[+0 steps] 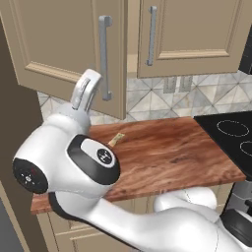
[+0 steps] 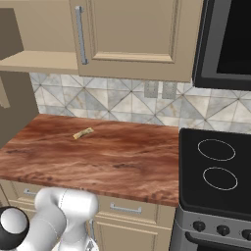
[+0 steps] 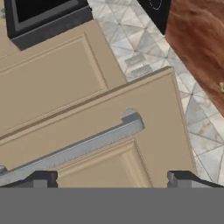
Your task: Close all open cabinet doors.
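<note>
Swinging on its hinges, the open door (image 1: 64,44) hung above the counter (image 1: 167,152), beside the closed door (image 1: 197,34). It was judged rigid and light (panel flat, smooth). The tool (image 3: 111,181), fingers spread, was faced toward its handle (image 3: 74,148); pushing there was favoured.

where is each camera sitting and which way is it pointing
Left base view: behind the arm's left, facing the open door; white arm fills the bottom.
Right base view: behind its right, facing counter and stove; arm low left.
Hand view: on the end effector, facing that door's handle.
Both base views share the counter.
</note>
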Robot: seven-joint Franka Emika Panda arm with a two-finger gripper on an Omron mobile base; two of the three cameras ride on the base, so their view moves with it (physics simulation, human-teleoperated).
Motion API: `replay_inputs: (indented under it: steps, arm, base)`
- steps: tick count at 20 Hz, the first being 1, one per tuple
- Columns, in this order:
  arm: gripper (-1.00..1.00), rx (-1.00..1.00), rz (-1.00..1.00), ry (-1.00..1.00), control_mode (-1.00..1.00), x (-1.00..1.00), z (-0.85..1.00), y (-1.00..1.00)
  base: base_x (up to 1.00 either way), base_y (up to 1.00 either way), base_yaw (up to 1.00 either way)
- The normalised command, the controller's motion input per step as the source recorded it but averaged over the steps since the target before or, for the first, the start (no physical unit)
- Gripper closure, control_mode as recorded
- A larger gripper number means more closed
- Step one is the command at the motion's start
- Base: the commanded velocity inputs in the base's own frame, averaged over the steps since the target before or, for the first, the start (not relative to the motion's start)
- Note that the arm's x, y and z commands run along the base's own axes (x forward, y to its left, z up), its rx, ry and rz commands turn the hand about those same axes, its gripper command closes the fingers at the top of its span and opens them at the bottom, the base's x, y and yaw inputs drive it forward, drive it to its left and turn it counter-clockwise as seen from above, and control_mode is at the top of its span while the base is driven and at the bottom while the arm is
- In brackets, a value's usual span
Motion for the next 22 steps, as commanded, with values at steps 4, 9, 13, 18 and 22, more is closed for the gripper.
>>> replay_inputs:
  steps: [4,9,13,18,22]
  arm:
    - [-1.00,-0.02,0.26,-0.12,-1.00,0.42,-0.05,-0.15]
    - [-1.00,0.00,0.12,-0.05,-1.00,0.65,0.00,0.05]
    - [-1.00,0.00,-0.01,0.00,-1.00,0.86,0.02,0.51]
    - [-1.00,-0.02,-0.09,0.01,-1.00,0.88,0.04,0.63]
    - [-1.00,-0.04,-0.07,0.03,-1.00,0.87,0.00,0.28]
  base:
    - [0.00,0.00,0.00]
    - [0.00,0.00,0.00]
    - [0.00,0.00,0.00]
    - [0.00,0.00,0.00]
    - [0.00,0.00,0.00]
